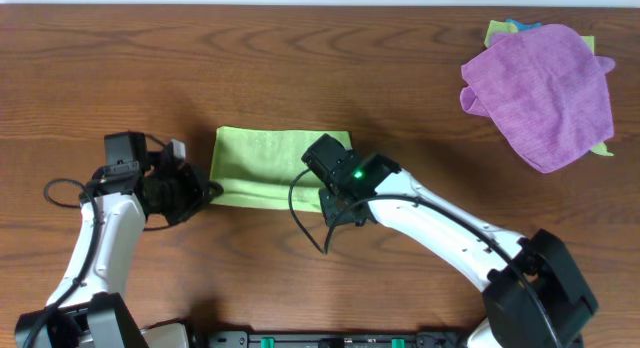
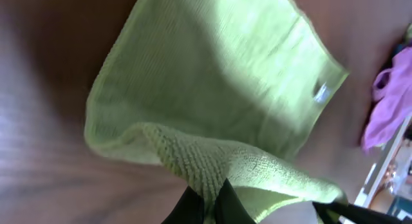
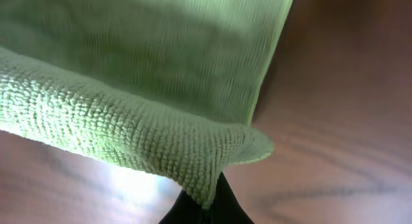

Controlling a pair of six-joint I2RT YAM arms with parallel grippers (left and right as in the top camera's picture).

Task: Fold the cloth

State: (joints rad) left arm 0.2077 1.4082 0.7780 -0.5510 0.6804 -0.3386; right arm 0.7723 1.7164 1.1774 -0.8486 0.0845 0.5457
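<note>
Here, you find the green cloth [image 1: 265,168] lying as a flat rectangle on the wooden table [image 1: 300,58], slightly left of centre in the overhead frame. It is a light lime green with a looped, terry-like pile and a stitched border along its edges. Its lower edge is raised off the wood at both ends, and the wrist views show that edge curling into a soft fold.

Note the small white tag [image 2: 320,92] sewn near one corner of the cloth, at the right of the left wrist frame. It is too blurred for you to read any writing.

Check the left gripper [image 2: 209,201] at the bottom centre of the left wrist frame: its dark fingers are drawn together, pinching the lifted fold of the green cloth. Check the right gripper [image 3: 206,208] at the bottom centre of the right wrist frame: its fingers likewise meet, clamping the cloth just beside its raised corner.

A crumpled purple cloth [image 1: 545,93] lies in the upper right of the overhead frame, well apart from both grippers.
</note>
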